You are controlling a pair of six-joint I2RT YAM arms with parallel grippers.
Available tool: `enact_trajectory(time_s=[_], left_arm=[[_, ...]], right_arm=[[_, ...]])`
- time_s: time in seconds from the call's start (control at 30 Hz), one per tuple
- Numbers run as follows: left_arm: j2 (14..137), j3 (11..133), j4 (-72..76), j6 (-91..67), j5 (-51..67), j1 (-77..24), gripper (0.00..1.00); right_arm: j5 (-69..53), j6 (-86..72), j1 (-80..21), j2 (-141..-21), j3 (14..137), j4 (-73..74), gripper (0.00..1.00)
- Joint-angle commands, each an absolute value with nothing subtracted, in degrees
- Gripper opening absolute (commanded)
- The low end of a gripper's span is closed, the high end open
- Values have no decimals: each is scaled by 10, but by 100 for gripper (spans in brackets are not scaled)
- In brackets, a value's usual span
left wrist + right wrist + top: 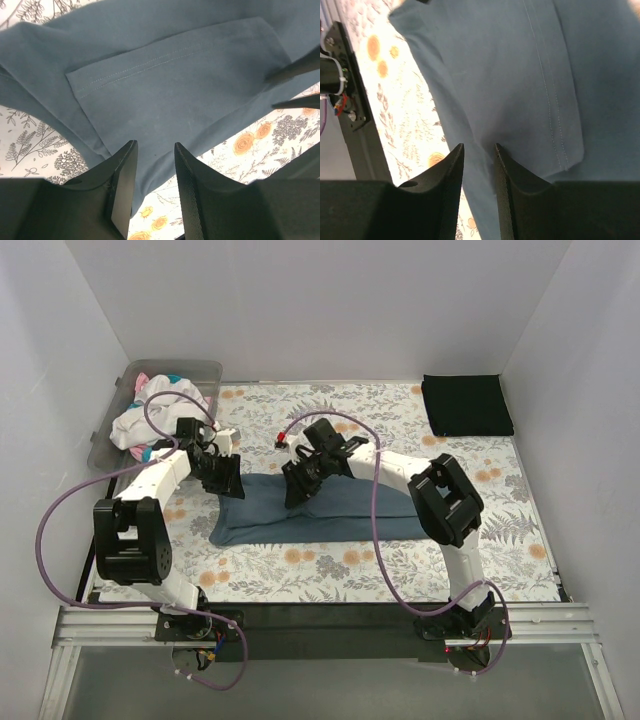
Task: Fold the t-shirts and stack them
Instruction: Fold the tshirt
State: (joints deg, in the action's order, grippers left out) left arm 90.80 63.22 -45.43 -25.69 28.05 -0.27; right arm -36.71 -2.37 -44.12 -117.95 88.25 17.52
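Look at the slate blue-grey t-shirt [330,510] in the middle of the flowery table cloth [300,565]. Folded into a long strip and lying flat, with its long way going left to right.

Find the left gripper [228,480] above the left end of that strip. Find the right gripper [300,490] above the strip too, left of the middle. Both a little above the cloth, side by side. Right half of the strip well apart from either one.

On the left gripper, fingers [125,170] nearly together, with a small gap and blue cloth showing in the gap. Same with the right gripper's fingers [451,172]. Neither squeezing the cloth, both just sitting over it.

Probably next: fold the strip across its long way, left end over toward the right end, to make a small square. Best led by the left gripper, being nearer to that end.

After that, stack with the black t-shirt [466,405], folded and waiting at the far right corner. More to do later: white and pink t-shirts [140,425] heaped in the clear bin [205,370] at the far left.
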Motion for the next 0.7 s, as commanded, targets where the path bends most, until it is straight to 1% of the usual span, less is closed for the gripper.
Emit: enact_trajectory(time_s=[0.0, 0.1, 0.17, 0.2, 0.23, 0.33, 0.4, 0.43, 0.47, 0.57, 0.6, 0.63, 0.67], left_arm=[[918, 617, -444, -269, 287, -1, 34], [932, 606, -432, -272, 275, -1, 33], [938, 603, -428, -279, 268, -1, 32], [944, 602, -425, -279, 267, -1, 32], [947, 603, -424, -280, 265, -1, 32], [962, 600, -415, -287, 251, -1, 31], [982, 603, -413, -291, 244, -1, 31], [988, 605, -410, -292, 231, -1, 30], [992, 606, -409, -293, 225, -1, 30], [993, 625, -399, -294, 207, -1, 30], [983, 634, -402, -294, 214, -1, 28], [973, 648, -403, -295, 227, -1, 27], [950, 668, -403, -296, 226, -4, 27]], right_arm=[[-384, -27, -440, -1194, 869, 175, 36], [-374, -18, -439, -1200, 838, 174, 34], [-378, -15, -439, -1208, 825, 175, 31], [-384, -16, -439, -1210, 817, 175, 31], [-388, -16, -439, -1211, 815, 173, 27], [-412, -14, -439, -1215, 816, 174, 26], [-434, -8, -439, -1200, 833, 183, 28], [-436, -2, -438, -1179, 842, 205, 31], [-437, 25, -435, -1166, 851, 219, 32], [-411, 62, -411, -1105, 863, 275, 38], [-388, 95, -402, -1092, 861, 292, 39], [-371, 114, -392, -1079, 860, 326, 44], [-353, 131, -368, -1058, 849, 341, 45]])
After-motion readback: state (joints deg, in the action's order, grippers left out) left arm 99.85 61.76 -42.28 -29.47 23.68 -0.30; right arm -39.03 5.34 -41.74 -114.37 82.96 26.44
